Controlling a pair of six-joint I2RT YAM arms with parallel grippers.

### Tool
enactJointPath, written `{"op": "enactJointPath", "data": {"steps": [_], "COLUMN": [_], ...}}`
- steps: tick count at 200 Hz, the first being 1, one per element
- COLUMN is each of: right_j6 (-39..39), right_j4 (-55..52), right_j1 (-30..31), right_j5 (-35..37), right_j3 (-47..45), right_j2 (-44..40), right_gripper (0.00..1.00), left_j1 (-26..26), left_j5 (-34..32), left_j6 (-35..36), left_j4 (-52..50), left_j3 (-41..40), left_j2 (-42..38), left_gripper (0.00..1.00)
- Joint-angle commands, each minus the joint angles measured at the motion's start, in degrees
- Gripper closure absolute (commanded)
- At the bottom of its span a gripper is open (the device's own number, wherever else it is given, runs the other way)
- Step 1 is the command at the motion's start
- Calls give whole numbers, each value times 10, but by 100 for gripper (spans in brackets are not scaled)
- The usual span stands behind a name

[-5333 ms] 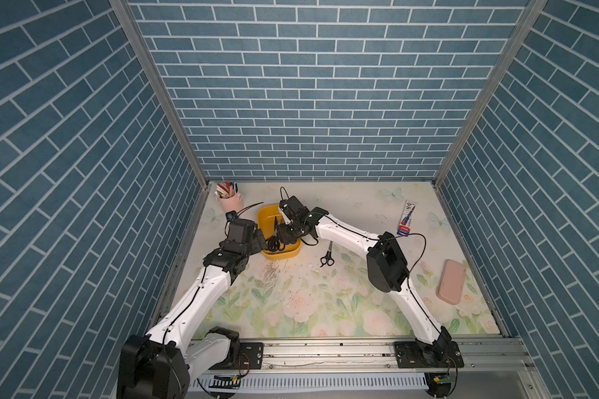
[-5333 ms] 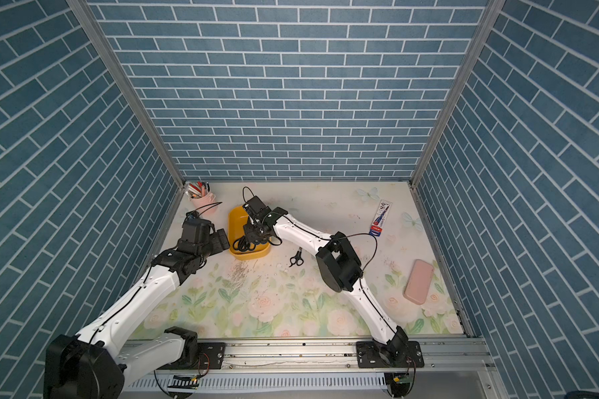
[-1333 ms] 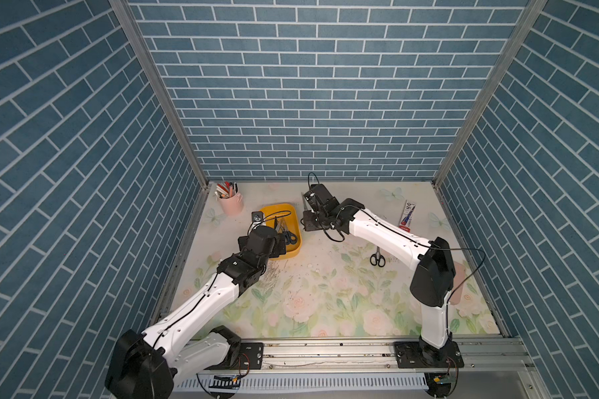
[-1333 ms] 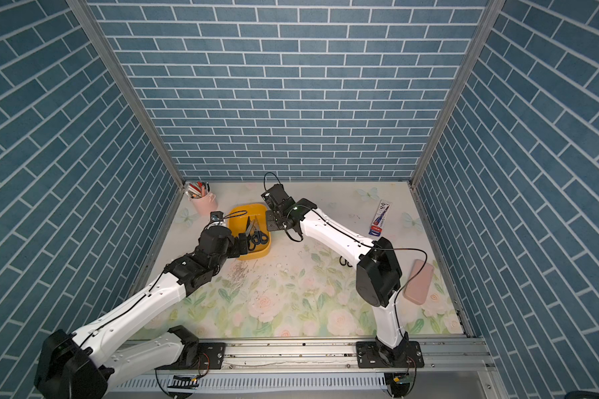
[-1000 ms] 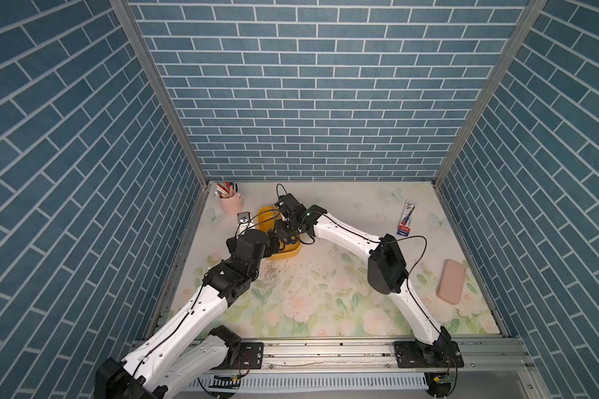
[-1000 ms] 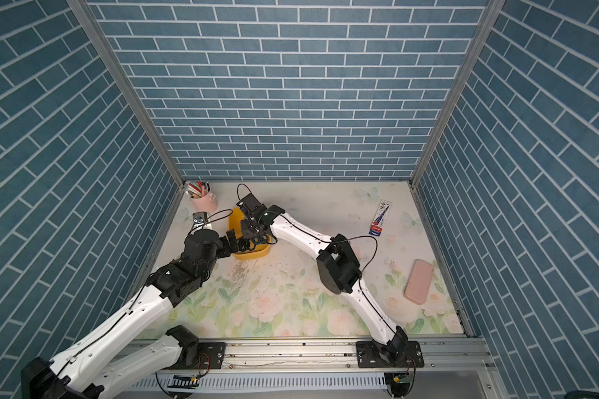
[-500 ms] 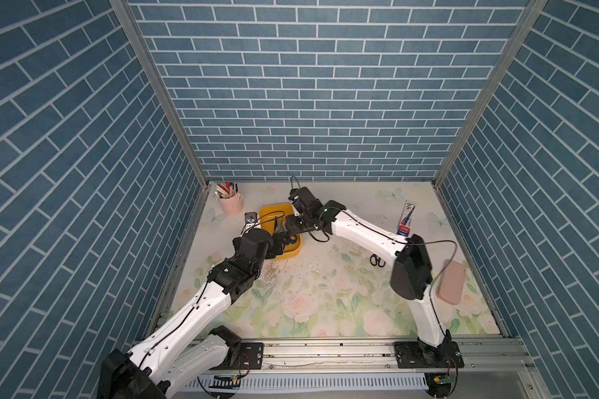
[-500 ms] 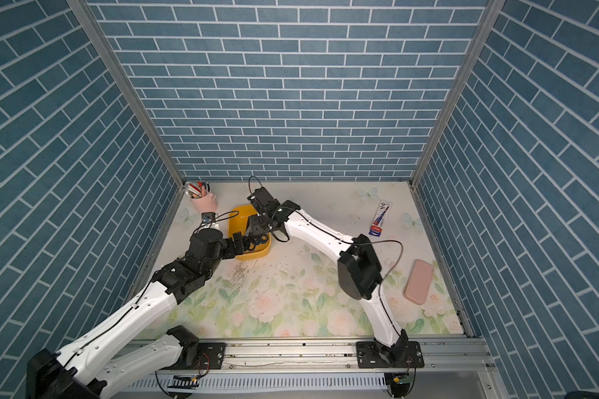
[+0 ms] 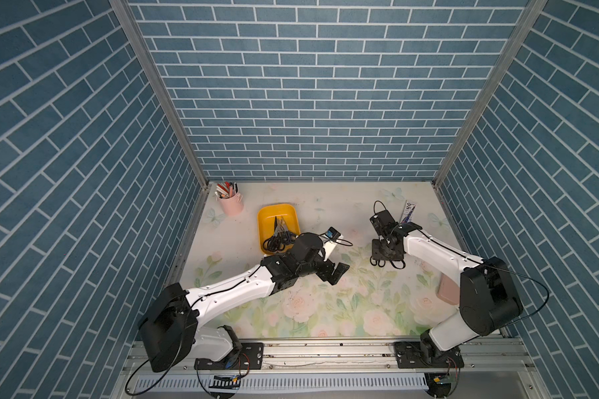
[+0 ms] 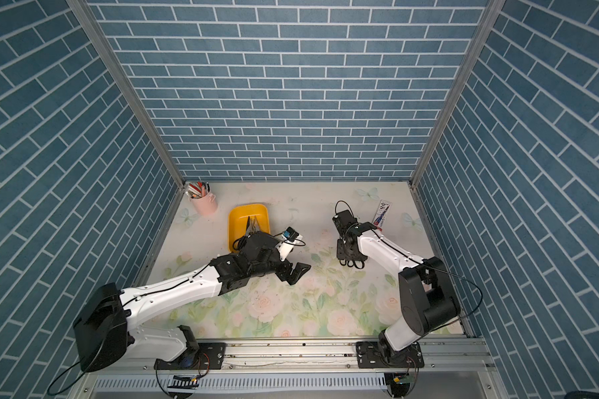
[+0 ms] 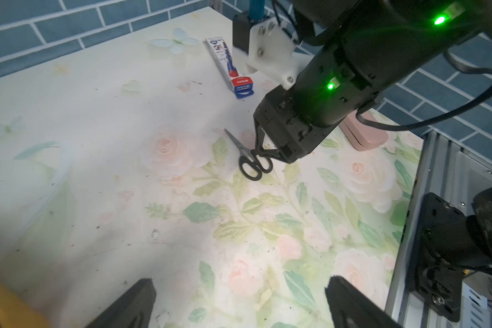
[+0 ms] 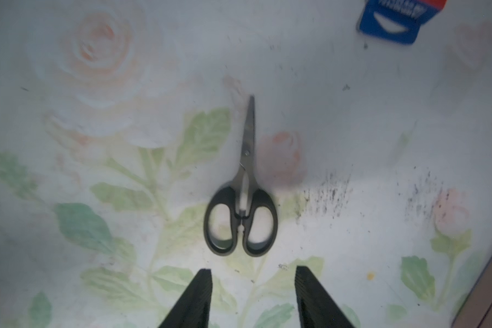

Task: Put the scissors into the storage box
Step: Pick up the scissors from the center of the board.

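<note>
**Storage box.** The yellow storage box (image 9: 261,221) stands on the floral table (image 9: 325,311), in the far left part and just beside the pink pen cup (image 9: 230,204) in the far left corner. The stored scissors (image 9: 279,238) lie inside it. They are several black-handled pairs bunched together, with blades toward the far edge. The exact count cannot be told.

**Loose scissors.** One black-handled pair, the loose scissors (image 12: 243,198), lies flat on the table, right of centre and about midway between the far and near edges. Its blades are closed and point toward the far edge. The loop handles face the near edge.

**Right gripper.** The right gripper (image 12: 253,298) points down over the loose scissors. Its fingers (image 12: 199,298) stand apart with nothing between them. The handle loops lie just beyond the fingertips.

**Left gripper.** The left gripper (image 11: 239,306) hovers over the table near the box's near right corner. Its jaws are spread wide and empty.

**Other items.** A red-white-and-blue packet (image 9: 408,212) lies near the far right corner. A flat pink case (image 11: 364,136) lies beside the right edge.
</note>
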Motion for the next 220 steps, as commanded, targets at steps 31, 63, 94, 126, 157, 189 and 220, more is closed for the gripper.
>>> {"op": "enactJointPath", "data": {"steps": [31,63,94,126,157,189,220], "right_j6": [2,8,12,16,15,5,-4], "right_j4": [30,41,35,30,15,17,11], "right_j1": [-8,-14,-15,-15,-18,-40,-57], "right_j5": [-24,-35,-47,-57,-61,-100,-117], "right_j3": [12,13,22,19,34,36,46], "right_j2": [39,61,79,98,126,148,174], "right_gripper": [52,56,63,66,66,67,68], "left_j1": [-5,-5,-5,-6,-7,-9,-10], "left_j5": [-2,-20,-34,-43,-43,-47,-53], "left_j6": [17,13,7,3,-4,-6,-6], "left_j4": [11,-9,-19,-29,-31,-35,-38], "left_j3": [26,10,-3,-5,-5,-9,-7], "left_j2": [11,-3,-14,-12,-8,-7,-4], "left_gripper": [0,0,0,0,0,0,0]}}
